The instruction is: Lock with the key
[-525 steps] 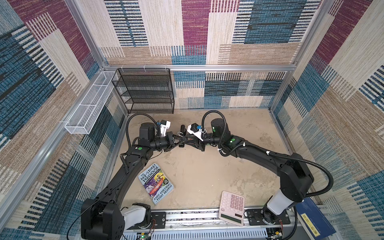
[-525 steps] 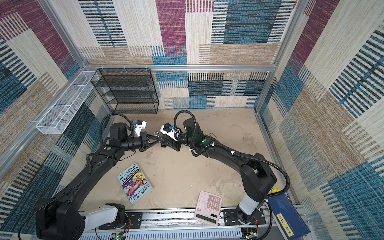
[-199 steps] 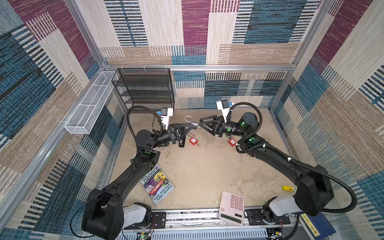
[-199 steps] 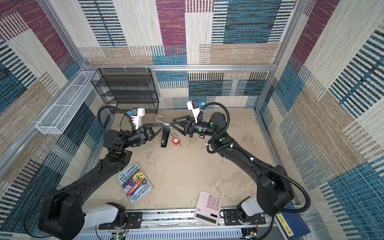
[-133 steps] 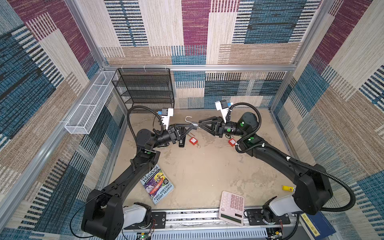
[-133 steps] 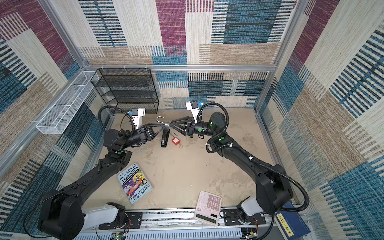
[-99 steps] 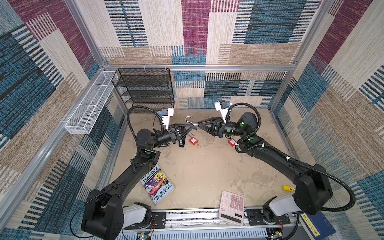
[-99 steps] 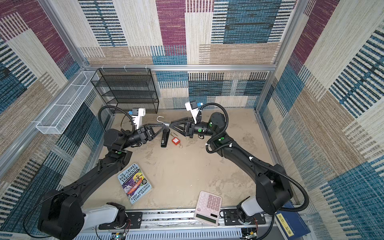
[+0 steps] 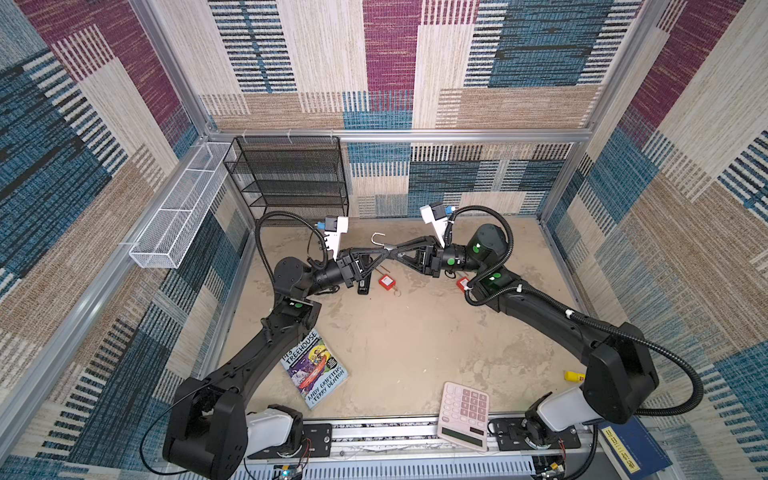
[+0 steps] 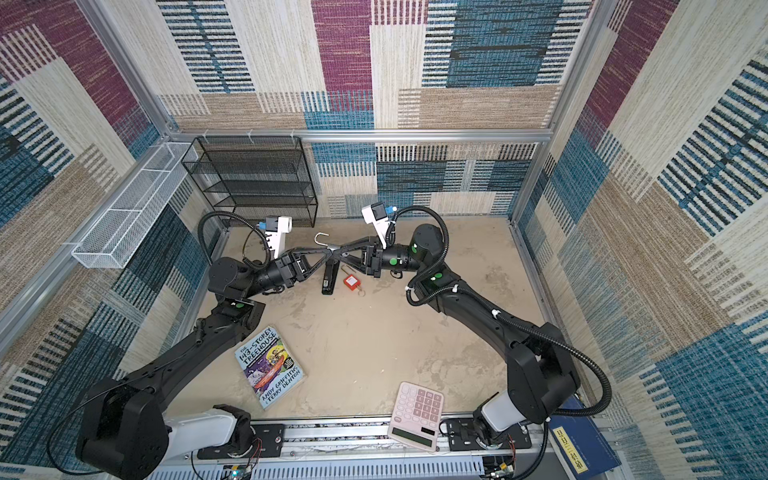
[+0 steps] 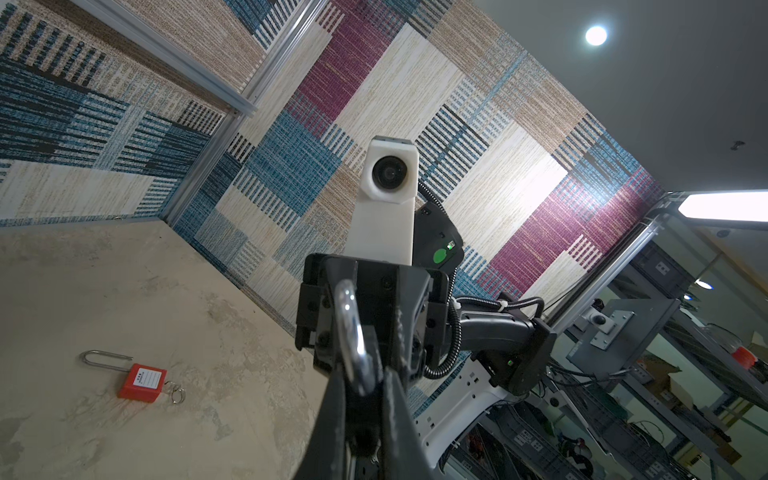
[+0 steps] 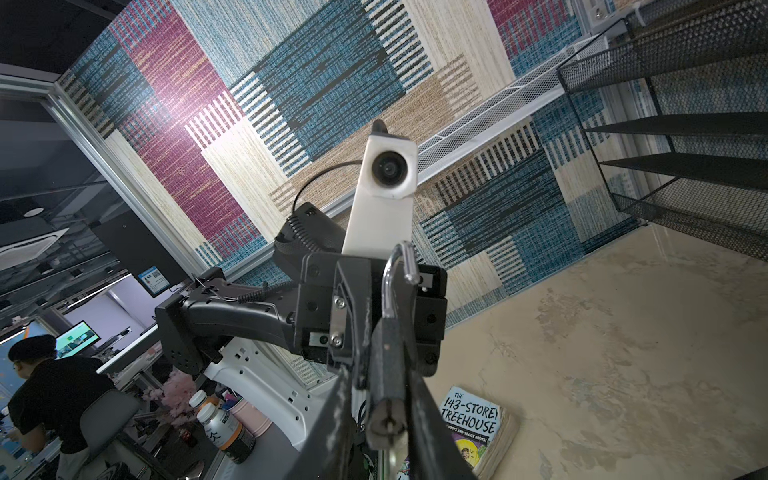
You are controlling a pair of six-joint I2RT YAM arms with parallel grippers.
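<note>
In mid-air over the back of the table I hold a dark padlock [image 12: 388, 365], its silver shackle [image 9: 376, 239] swung open. My left gripper [image 9: 384, 249] is shut on the lock's body below the shackle [image 11: 351, 332]. My right gripper [image 9: 395, 252] meets it tip to tip from the other side. Its jaws stand narrowly on either side of the lock's keyhole end [image 12: 386, 424], with a thin gap on one side. I cannot pick out the key; only a bit of metal shows in the slot.
On the table below lie a red padlock [image 9: 386, 281], a second red one [image 9: 462, 284] and a long black object [image 10: 327, 280]. A book [image 9: 313, 368] and a calculator [image 9: 465, 409] lie near the front. A black mesh rack [image 9: 291, 174] stands at the back left.
My right gripper has edged left up to the held padlock and its jaws have narrowed round the lock's end. The left gripper has risen with the lock.
</note>
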